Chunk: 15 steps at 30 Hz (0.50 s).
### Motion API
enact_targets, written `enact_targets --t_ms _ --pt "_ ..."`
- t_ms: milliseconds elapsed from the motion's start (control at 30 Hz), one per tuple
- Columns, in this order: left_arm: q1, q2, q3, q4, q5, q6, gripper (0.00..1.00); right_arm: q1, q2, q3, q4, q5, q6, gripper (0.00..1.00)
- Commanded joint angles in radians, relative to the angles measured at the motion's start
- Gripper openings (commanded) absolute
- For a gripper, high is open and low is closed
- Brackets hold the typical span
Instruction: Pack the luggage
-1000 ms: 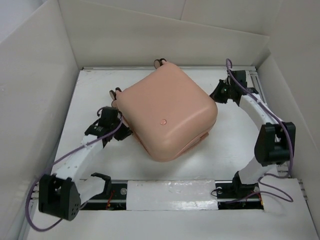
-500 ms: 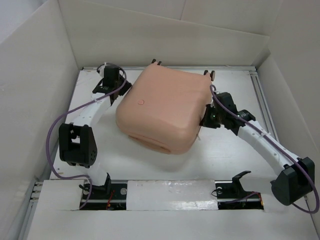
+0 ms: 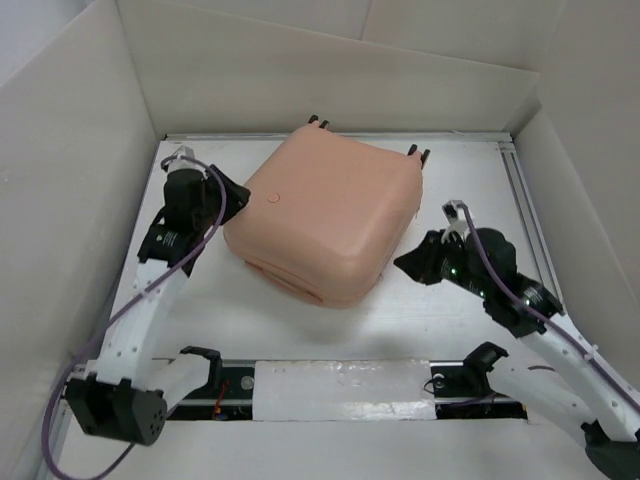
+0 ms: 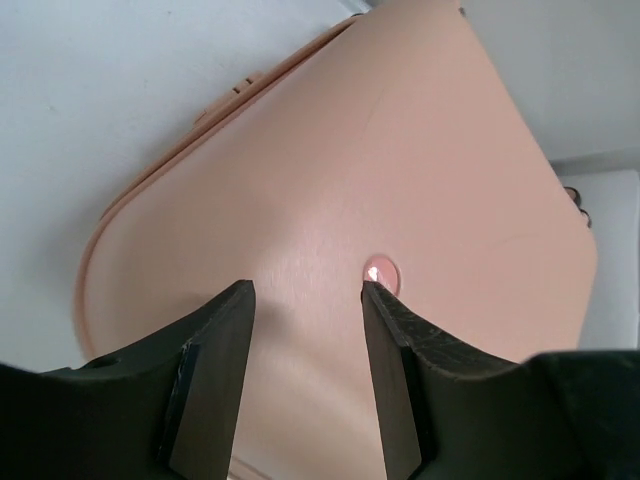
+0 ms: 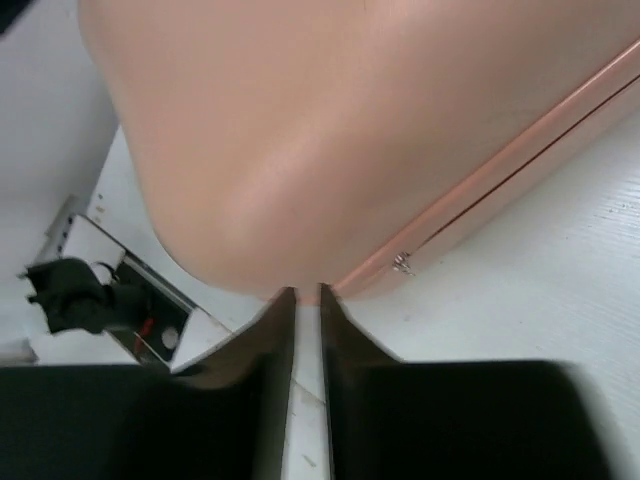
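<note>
The white table (image 3: 400, 318) carries the closed peach-pink luggage (image 3: 320, 215), lying flat near its middle.

Robotics test cell, laboratory type. Evidence: two white jointed arms, the left arm (image 3: 140, 320) and the right arm (image 3: 560, 345), bolted to a mounting rail (image 3: 340, 388) at the near edge of a white counter (image 3: 430, 320), boxed in by plain white panel walls (image 3: 300, 80).

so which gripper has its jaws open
The left gripper: its jaws stand wide apart, facing the luggage shell. The right gripper has its jaws almost together, only a thin slit between them.
</note>
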<state>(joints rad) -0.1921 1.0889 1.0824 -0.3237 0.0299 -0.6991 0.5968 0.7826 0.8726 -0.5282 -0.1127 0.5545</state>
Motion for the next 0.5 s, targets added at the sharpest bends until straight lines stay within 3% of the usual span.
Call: enact_targets --t_ms 0,33,67,100,167,233,267,333,467 --pt "0.0 -0.131 -0.051 -0.026 -0.018 0.01 0.44 0.031 -0.081 -0.197 0.187 0.034 0.034 0.23" --pt "0.0 -0.212 -0.07 -0.026 -0.006 -0.016 0.44 0.031 -0.082 -0.21 0.203 0.034 0.044 0.05" --pt "0.0 -0.254 -0.117 -0.026 -0.005 -0.098 0.46 0.02 -0.082 -0.21 0.191 0.019 0.044 0.0" --pt "0.0 -0.298 -0.146 -0.038 -0.005 -0.138 0.5 0.02 -0.082 -0.21 0.191 -0.026 0.03 0.0" --pt "0.01 -0.447 -0.264 0.006 -0.005 -0.174 0.39 0.03 -0.135 -0.237 0.262 -0.045 0.045 0.0" --pt "0.01 -0.535 -0.323 0.057 0.048 -0.149 0.22 0.053 -0.193 -0.334 0.336 -0.022 0.055 0.0" --pt "0.01 -0.593 -0.338 0.077 0.079 -0.133 0.01 0.054 -0.23 -0.368 0.374 -0.012 0.065 0.01" --pt "0.01 -0.604 -0.306 0.039 0.145 -0.091 0.0 0.041 -0.23 -0.412 0.405 0.025 0.12 0.01" --pt "0.01 -0.497 -0.213 -0.173 0.2 0.074 0.0 0.032 -0.166 -0.516 0.557 -0.063 0.15 0.05"
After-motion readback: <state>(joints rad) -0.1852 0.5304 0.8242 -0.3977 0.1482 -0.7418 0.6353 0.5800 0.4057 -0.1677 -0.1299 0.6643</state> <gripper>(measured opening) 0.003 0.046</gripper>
